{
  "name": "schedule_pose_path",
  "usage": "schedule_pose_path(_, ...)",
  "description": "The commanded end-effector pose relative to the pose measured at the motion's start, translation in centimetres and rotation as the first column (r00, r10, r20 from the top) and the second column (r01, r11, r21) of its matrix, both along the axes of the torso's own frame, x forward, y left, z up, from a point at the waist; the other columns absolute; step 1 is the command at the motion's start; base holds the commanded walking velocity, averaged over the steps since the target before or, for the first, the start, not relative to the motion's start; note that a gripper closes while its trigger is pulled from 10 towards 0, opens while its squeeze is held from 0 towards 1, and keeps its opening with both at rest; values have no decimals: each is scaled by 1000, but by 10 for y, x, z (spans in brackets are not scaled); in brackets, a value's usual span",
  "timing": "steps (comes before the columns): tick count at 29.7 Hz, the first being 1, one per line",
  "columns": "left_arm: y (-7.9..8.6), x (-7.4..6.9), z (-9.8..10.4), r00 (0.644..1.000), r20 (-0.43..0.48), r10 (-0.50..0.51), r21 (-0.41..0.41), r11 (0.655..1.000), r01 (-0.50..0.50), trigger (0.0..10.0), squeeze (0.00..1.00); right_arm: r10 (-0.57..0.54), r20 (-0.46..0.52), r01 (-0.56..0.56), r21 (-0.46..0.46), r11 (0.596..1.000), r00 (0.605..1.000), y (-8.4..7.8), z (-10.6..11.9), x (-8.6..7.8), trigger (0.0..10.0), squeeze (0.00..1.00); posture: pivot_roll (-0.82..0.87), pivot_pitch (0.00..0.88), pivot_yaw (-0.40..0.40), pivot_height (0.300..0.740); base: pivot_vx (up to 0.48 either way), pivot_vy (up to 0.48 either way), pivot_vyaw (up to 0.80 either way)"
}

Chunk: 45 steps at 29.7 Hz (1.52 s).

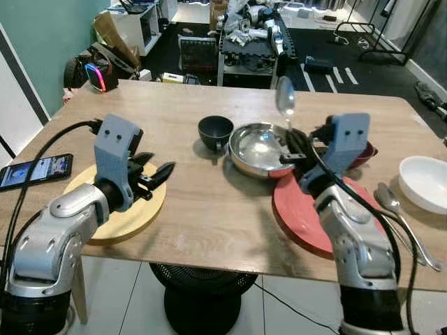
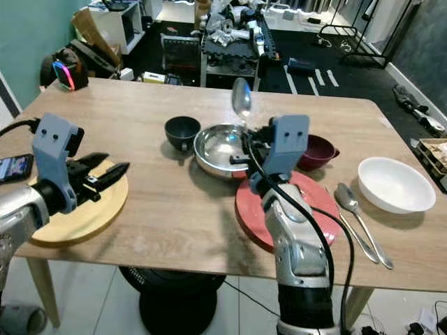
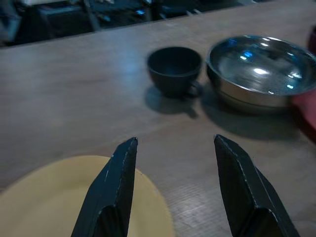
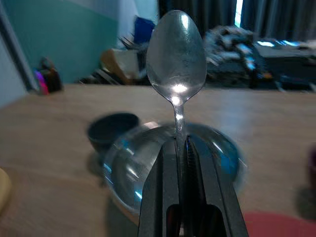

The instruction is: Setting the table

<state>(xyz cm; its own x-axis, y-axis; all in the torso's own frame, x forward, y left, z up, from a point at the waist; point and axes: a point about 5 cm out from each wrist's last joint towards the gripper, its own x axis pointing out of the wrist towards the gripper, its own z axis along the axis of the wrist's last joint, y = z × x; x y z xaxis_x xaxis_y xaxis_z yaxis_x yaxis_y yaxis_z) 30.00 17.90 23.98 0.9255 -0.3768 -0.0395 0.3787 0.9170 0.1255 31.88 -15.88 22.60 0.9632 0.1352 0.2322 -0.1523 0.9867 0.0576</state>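
My right gripper [image 1: 292, 144] is shut on a metal spoon [image 1: 285, 96] and holds it upright, bowl up, over the steel bowl [image 1: 260, 149]; the spoon [image 4: 176, 54] stands clamped between the black fingers [image 4: 159, 197]. A red plate [image 1: 314, 211] lies under the right arm, with a maroon bowl [image 2: 318, 151] behind it. My left gripper [image 1: 159, 174] is open and empty above a yellow plate [image 1: 129, 216]. A small black cup [image 1: 215, 132] stands left of the steel bowl. In the left wrist view, the cup [image 3: 175, 70] and bowl [image 3: 261, 66] lie beyond the open fingers [image 3: 111, 187].
A white bowl [image 1: 424, 183] sits at the right edge, with a spoon [image 1: 390, 197] and another utensil [image 1: 418, 248] beside it. A phone [image 1: 35, 171] lies at the table's left edge. Behind the table are a cluttered cart [image 1: 251, 42], boxes and bags on the dark floor.
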Motion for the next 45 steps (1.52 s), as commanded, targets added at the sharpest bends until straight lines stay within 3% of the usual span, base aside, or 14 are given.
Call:
schedule_pose_path(1, 1, 0, -1, 1000, 17, 24, 19, 1000, -24, 10000, 0, -60, -10, 59, -16, 998, 998, -10, -7, -5, 10000, 0, 52, 13, 62, 740, 0, 0, 0)
schedule_pose_path(5, 2, -2, -3, 998, 26, 59, 24, 998, -59, 10000, 0, -169, -82, 167, -28, 986, 982, -32, -33, -12, 10000, 0, 48, 12, 72, 740, 0, 0, 0)
schedule_pose_path(11, 6, 0, -4, 993, 23, 120, 47, 992, -120, 10000, 0, -229, -102, 225, -44, 973, 968, -45, -40, -15, 10000, 0, 46, 13, 76, 740, 0, 0, 0)
schedule_pose_path(12, 14, 2, -6, 977, 53, 208, 101, 972, -212, 10000, 0, -255, -95, 251, -58, 966, 962, -53, -39, -16, 10000, 0, 47, 11, 82, 740, 0, 0, 0)
schedule_pose_path(14, 15, 2, -7, 971, 71, 229, 121, 964, -236, 10000, 0, -263, -91, 259, -59, 964, 960, -54, -38, -16, 10000, 0, 47, 11, 82, 740, 0, 0, 0)
schedule_pose_path(16, 14, 0, -9, 975, 86, 204, 177, 960, -217, 10000, 0, -268, -81, 264, -53, 963, 960, -55, -36, -15, 10000, 0, 54, 16, 79, 740, 0, 0, 0)
schedule_pose_path(19, 9, -2, -9, 986, 85, 144, 194, 968, -158, 10000, 0, -272, -75, 269, -49, 962, 959, -56, -36, -15, 10000, 0, 55, 17, 76, 740, 0, 0, 0)
schedule_pose_path(20, 5, -2, -9, 988, 56, 144, 125, 981, -150, 10000, 0, -277, -73, 275, -44, 960, 958, -55, -37, -14, 10000, 0, 52, 18, 76, 740, 0, 0, 0)
schedule_pose_path(26, 0, 6, -15, 982, 28, 188, 38, 981, -188, 10000, 0, -273, -90, 273, -10, 962, 958, -48, -48, -13, 10000, 0, 38, 18, 80, 740, 0, 0, 0)
schedule_pose_path(36, -6, 13, -14, 983, 40, 181, 20, 983, -182, 10000, 0, -290, -108, 292, 4, 956, 951, -49, -55, -11, 10000, 0, 30, 15, 85, 740, 0, 0, 0)
schedule_pose_path(45, -8, 16, -14, 983, 56, 177, 19, 984, -179, 10000, 0, -318, -133, 326, 47, 944, 939, -55, -59, -10, 10000, 0, 27, 18, 84, 740, 0, 0, -800)
